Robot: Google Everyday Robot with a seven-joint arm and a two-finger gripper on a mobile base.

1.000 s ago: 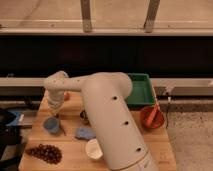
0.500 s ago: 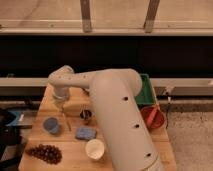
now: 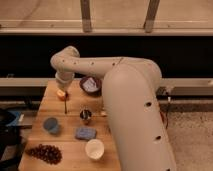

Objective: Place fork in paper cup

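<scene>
My gripper (image 3: 63, 90) hangs from the white arm over the far left part of the wooden table (image 3: 67, 142). It is shut on the fork (image 3: 65, 103), a thin dark-looking rod that hangs straight down from it, tip just above the tabletop. The paper cup (image 3: 94, 148), white and upright, stands near the table's front edge, well in front and to the right of the gripper. An orange object (image 3: 60, 94) lies right beside the gripper on its left.
A dark bowl (image 3: 90, 84) with white contents stands at the back. A small metal cup (image 3: 85, 116), a blue cup (image 3: 50, 125), a blue sponge (image 3: 85, 133) and a bunch of dark grapes (image 3: 44, 153) are on the table. My arm covers the table's right side.
My gripper has moved right and toward the back of the table, and the fork now hangs upright under it. The arm now hides the right-hand objects.
</scene>
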